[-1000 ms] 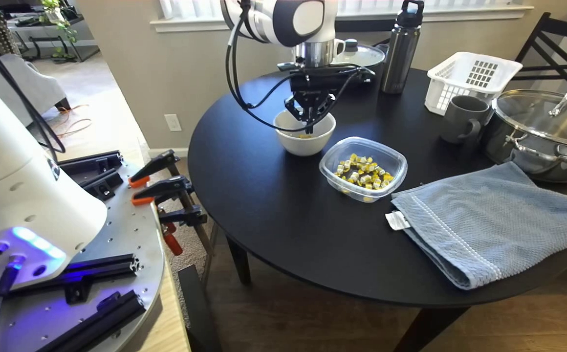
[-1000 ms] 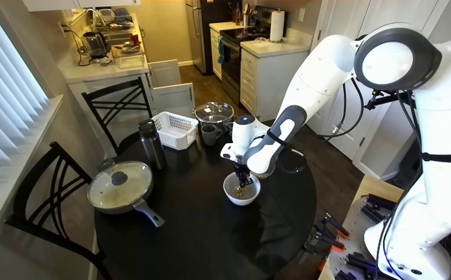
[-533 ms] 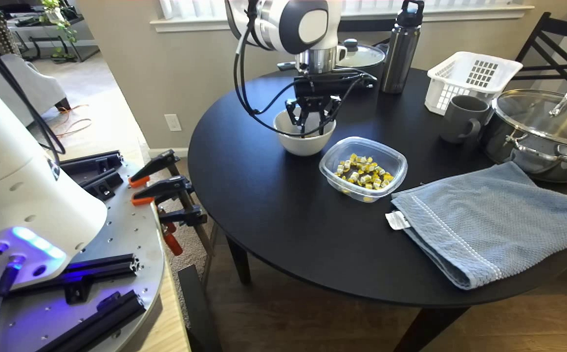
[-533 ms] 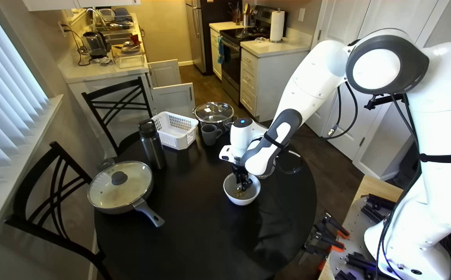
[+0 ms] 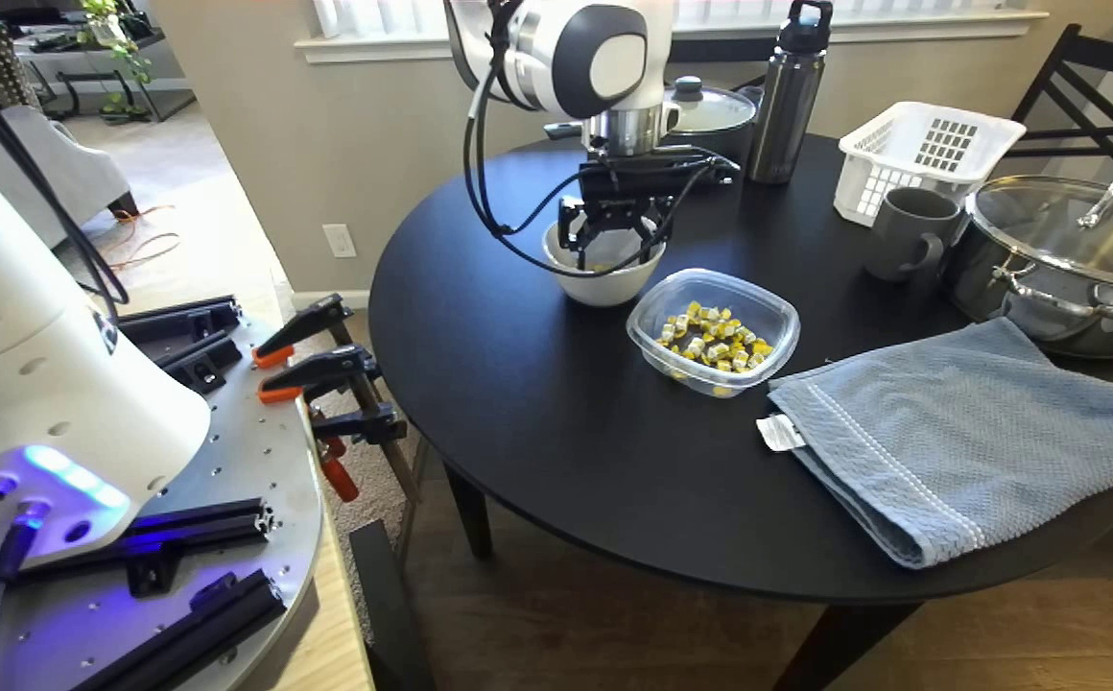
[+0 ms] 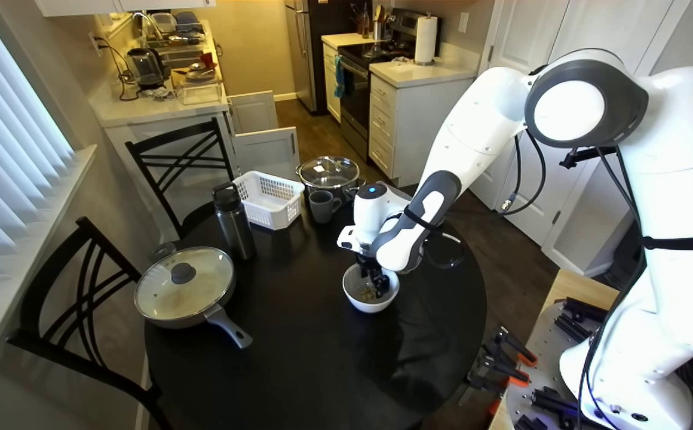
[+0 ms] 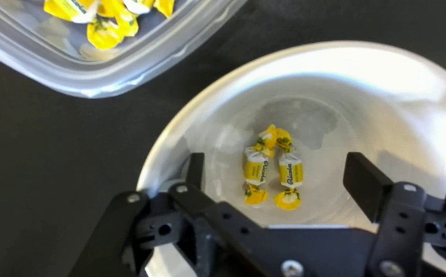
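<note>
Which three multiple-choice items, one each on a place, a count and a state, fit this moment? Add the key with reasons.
1. Where is the clear container?
A) inside the basket
B) on the pot lid
C) between the white bowl and the blue towel

2. How many wrapped candies does the wrist view show in the white bowl?
A) two
B) none
C) seven

3. How does the gripper stand?
A) shut on a candy
B) open
C) shut on nothing

Key:
1 C: an exterior view shows bowl and towel on opposite sides of it.
2 A: two wrappers lie side by side.
3 B: its fingers stand wide apart, not touching the candies.
</note>
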You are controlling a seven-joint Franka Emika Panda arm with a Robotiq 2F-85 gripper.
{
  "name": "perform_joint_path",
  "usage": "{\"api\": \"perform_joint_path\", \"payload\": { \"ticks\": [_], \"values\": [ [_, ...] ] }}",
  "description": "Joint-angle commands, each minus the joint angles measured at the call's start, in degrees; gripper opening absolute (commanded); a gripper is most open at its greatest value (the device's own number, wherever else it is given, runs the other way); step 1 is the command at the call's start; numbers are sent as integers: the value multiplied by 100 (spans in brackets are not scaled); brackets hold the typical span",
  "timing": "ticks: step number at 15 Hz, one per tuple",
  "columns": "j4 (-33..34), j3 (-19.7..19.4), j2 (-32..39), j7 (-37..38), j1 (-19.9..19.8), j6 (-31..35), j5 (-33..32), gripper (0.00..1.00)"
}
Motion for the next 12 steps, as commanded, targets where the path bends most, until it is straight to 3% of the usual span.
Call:
{"api": "perform_joint_path", "payload": {
  "ticks": [1,3,4,10,12],
  "values": [
    [124,-135,143,180,109,21,-207,89],
    [163,-152,156,196,124,21,-267,87],
    [177,-161,157,207,133,22,-294,65],
    [242,-282,208,254,223,16,-394,32],
    [245,-276,245,243,194,7,-378,16]
  ]
}}
